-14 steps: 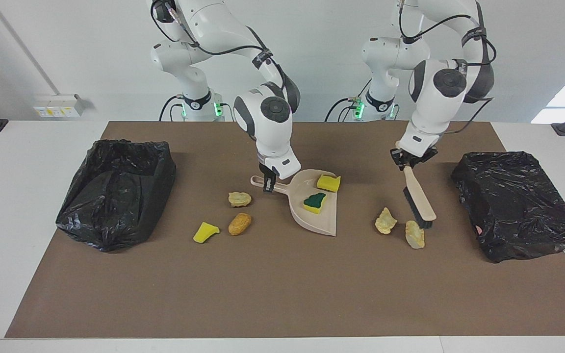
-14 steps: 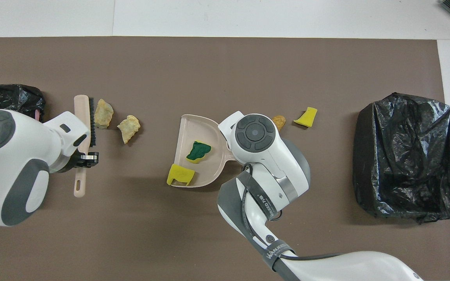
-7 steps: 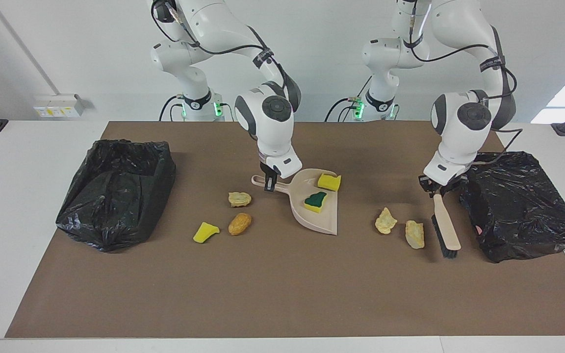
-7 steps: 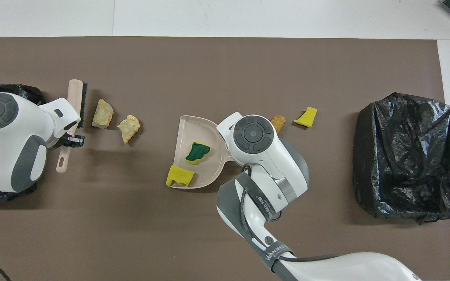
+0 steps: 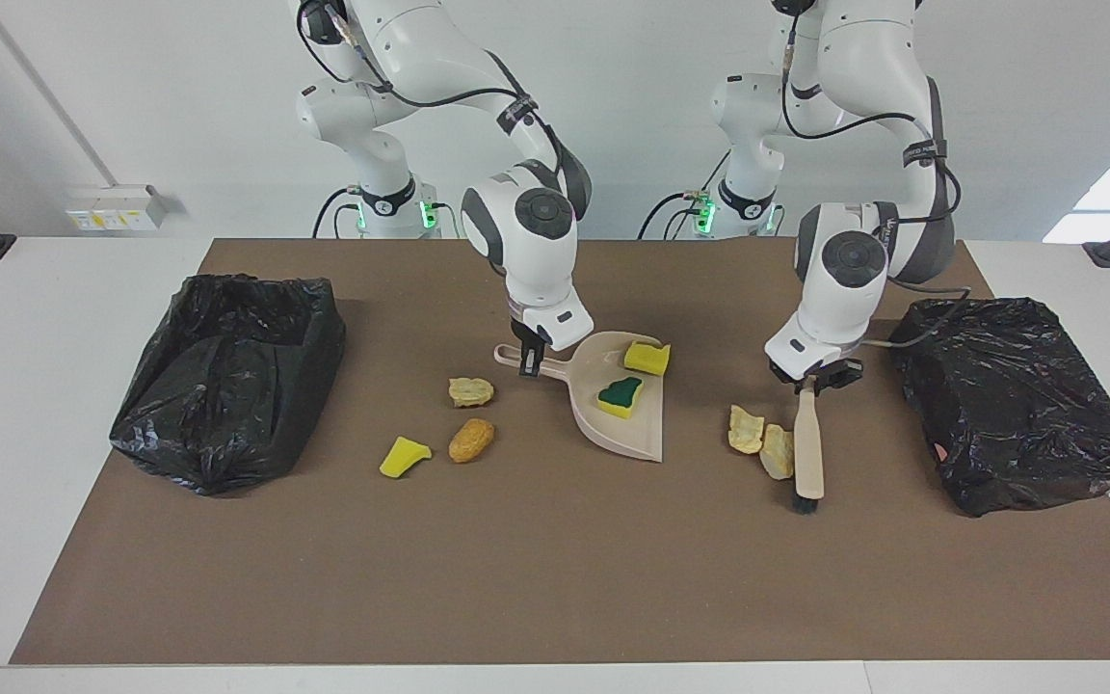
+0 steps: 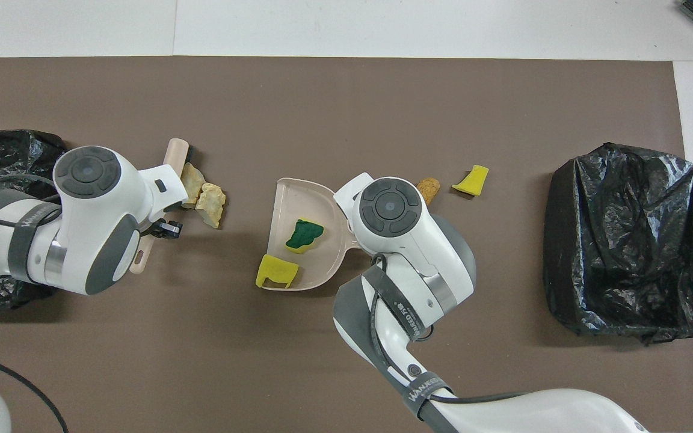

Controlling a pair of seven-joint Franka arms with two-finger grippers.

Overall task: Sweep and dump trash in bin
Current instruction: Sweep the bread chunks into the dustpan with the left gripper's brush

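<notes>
A beige dustpan (image 5: pixel 619 405) lies near the middle of the brown mat (image 5: pixel 555 578) that covers the tabletop. Inside it rests a green-topped sponge piece (image 5: pixel 619 397), and a plain yellow sponge piece (image 5: pixel 647 358) sits on its rim at the side nearer the robots. The right gripper (image 5: pixel 528 360) is clamped on the dustpan's handle.

The left gripper (image 5: pixel 810 381) is closed on the handle of a beige brush (image 5: pixel 808 448), whose bristles press against two tan lumps (image 5: pixel 759 441) that touch each other, between the dustpan and the left arm's end of the mat.

Toward the right arm's end, beside the dustpan handle, lie a pale crusty lump (image 5: pixel 471 390), an orange-brown lump (image 5: pixel 470 440) and a yellow wedge (image 5: pixel 404 455), all apart from one another on the mat.

A bin lined with a black bag (image 5: pixel 227 376) stands at the right arm's edge of the mat; nothing can be made out in it. A second black-bagged bin (image 5: pixel 1013 400) stands at the left arm's edge, its contents hidden by the crumpled plastic.
</notes>
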